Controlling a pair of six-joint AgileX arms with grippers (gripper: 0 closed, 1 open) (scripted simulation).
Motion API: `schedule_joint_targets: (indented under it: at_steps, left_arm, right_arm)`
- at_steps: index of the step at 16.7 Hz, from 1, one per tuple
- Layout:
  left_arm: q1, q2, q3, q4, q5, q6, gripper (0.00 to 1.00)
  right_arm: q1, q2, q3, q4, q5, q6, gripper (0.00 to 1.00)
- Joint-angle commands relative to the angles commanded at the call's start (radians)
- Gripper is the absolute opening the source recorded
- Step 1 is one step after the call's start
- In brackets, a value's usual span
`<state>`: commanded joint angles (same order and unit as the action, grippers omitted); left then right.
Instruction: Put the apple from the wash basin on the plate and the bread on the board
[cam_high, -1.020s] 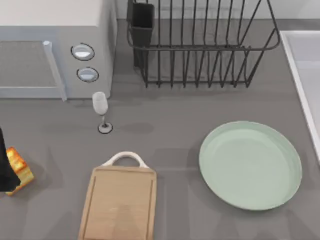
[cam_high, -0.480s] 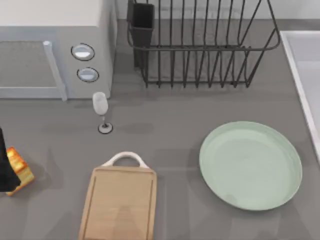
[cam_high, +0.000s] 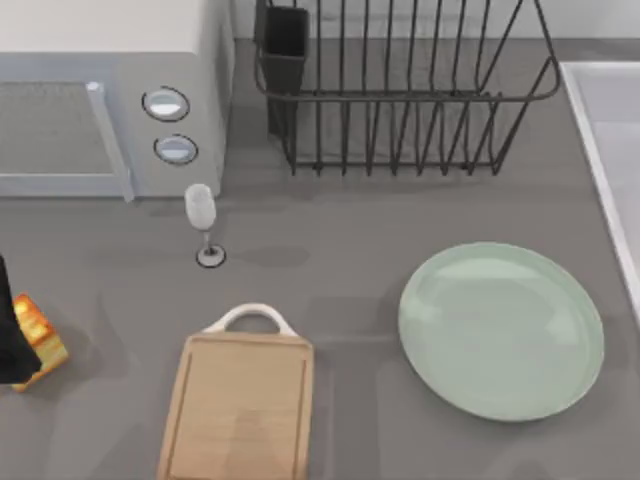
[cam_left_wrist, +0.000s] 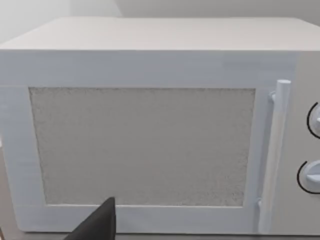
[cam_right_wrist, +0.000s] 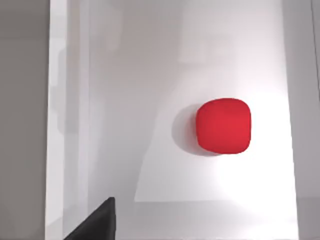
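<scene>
The red apple (cam_right_wrist: 223, 126) lies on the floor of the white wash basin (cam_right_wrist: 65, 125), and my right gripper (cam_right_wrist: 97, 225) hangs above it, off to one side. The basin's rim (cam_high: 592, 150) runs along the table's right edge. The mint-green plate (cam_high: 500, 330) sits right of centre and holds nothing. The wooden board (cam_high: 238, 408) with its white handle lies at the front middle, bare. The bread (cam_high: 38, 340) rests tilted at the far left edge, right against my left gripper (cam_high: 8, 330). The left gripper (cam_left_wrist: 97, 225) faces the microwave door.
A white microwave (cam_high: 100, 100) stands at the back left. A black wire dish rack (cam_high: 400, 90) stands at the back middle. A small wine glass (cam_high: 202, 215) stands between the microwave and the board's handle. Bare grey tabletop separates board and plate.
The bread and my left gripper have edged very slightly toward the left edge. Nothing else has moved.
</scene>
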<state>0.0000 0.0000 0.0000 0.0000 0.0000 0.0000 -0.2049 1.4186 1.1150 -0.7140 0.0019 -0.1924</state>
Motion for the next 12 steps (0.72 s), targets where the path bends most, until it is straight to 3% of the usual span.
schedule_joint_targets:
  at_steps: [7, 12]
  left_arm:
    - [0.000, 0.000, 0.000, 0.000, 0.000, 0.000, 1.00]
    - [0.000, 0.000, 0.000, 0.000, 0.000, 0.000, 1.00]
  right_arm:
    - [-0.082, 0.571, 0.446, -0.285, 0.001, -0.077, 1.00]
    - [-0.110, 0.763, 0.602, -0.385, 0.001, -0.104, 1.00]
